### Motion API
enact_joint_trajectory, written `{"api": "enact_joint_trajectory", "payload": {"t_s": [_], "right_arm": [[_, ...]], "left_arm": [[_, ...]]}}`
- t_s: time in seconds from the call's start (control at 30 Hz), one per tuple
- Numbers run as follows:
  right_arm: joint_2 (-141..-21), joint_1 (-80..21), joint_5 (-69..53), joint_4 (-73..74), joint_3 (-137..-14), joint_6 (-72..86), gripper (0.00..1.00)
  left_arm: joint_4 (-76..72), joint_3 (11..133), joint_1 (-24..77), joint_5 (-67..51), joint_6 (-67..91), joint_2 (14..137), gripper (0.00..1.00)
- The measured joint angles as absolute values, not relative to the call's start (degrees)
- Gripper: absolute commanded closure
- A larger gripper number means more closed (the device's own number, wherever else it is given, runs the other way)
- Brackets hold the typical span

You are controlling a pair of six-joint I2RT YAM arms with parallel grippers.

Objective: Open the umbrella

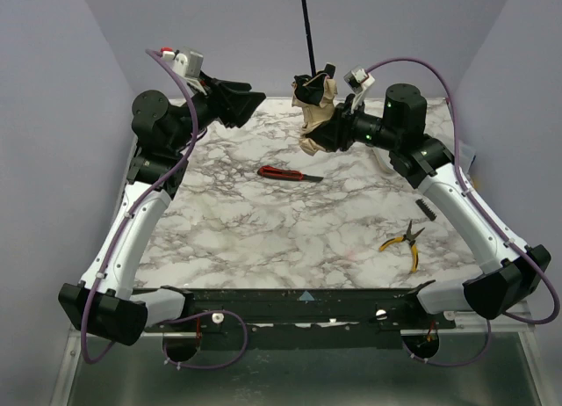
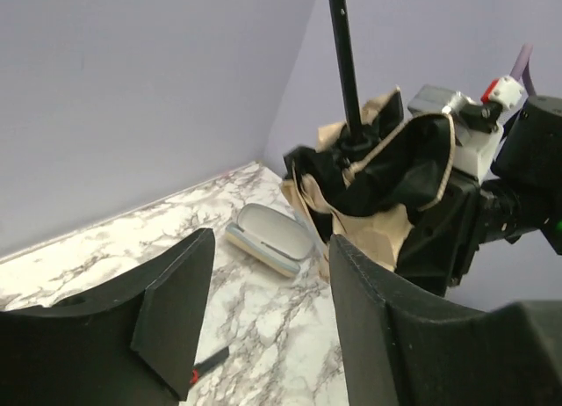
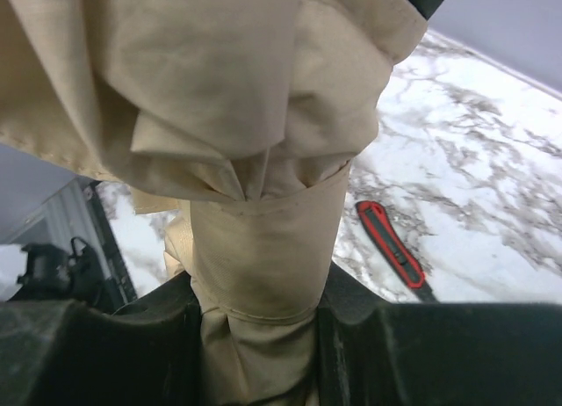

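Note:
The umbrella (image 1: 317, 116) is folded, with tan fabric outside and black lining showing, held upside-down at the table's back centre. Its thin black shaft (image 1: 306, 28) rises out of the top of the top view. My right gripper (image 1: 332, 127) is shut on the bundled fabric, which fills the right wrist view (image 3: 263, 248) between the jaws. My left gripper (image 1: 255, 103) is open and empty, raised to the left of the umbrella and apart from it. In the left wrist view the umbrella (image 2: 378, 173) and shaft (image 2: 344, 63) stand beyond my open fingers (image 2: 176, 300). The handle is out of view.
A red-handled cutter (image 1: 285, 173) lies on the marble table (image 1: 263, 239) in the middle, also in the right wrist view (image 3: 391, 245). Yellow-handled pliers (image 1: 404, 242) lie at the right. A grey glasses case (image 2: 268, 237) lies near the back wall. Purple walls close the back and sides.

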State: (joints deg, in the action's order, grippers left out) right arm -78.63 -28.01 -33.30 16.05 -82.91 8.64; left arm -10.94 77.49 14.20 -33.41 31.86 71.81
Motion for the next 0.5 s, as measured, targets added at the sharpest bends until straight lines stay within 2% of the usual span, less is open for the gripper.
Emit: {"api": "enact_joint_trajectory", "payload": {"t_s": [0.33, 0.5], "right_arm": [[-78.5, -29.3, -23.2, 15.0, -82.0, 8.5, 1.0], [-78.5, -31.2, -21.8, 15.0, -81.4, 6.5, 1.0]], "left_arm": [[0.4, 76.4, 28.8, -27.5, 25.3, 70.5, 0.53], [2.9, 78.5, 32.1, -24.1, 24.7, 73.2, 0.54]]}}
